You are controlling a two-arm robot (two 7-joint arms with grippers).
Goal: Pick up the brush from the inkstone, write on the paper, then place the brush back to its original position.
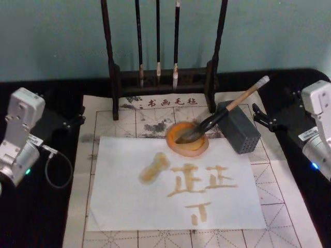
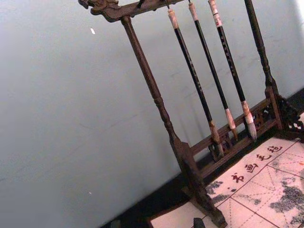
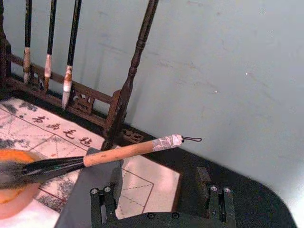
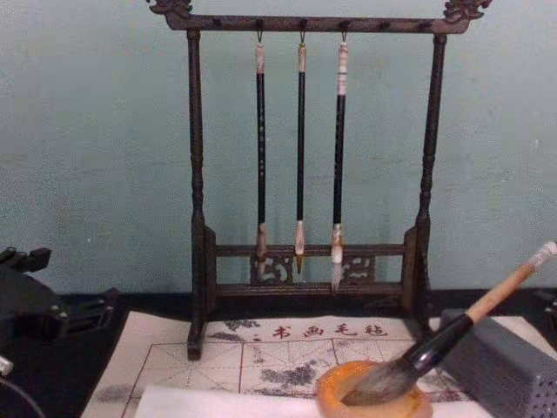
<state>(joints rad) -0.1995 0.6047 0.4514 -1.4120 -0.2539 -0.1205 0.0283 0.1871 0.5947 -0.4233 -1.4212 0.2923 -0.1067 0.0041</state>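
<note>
Right of centre, found the thick tan-handled brush bristles-down in the round orange inkstone, handle propped on the grey perforated block, likely for easy grasping. Saw the right gripper, right edge, spread wide and empty; the same for the left gripper, left edge.

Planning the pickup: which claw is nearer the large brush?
Right. The right claw sits just right of the brush; the left claw sits far off, past the left edge of the paper.
</note>
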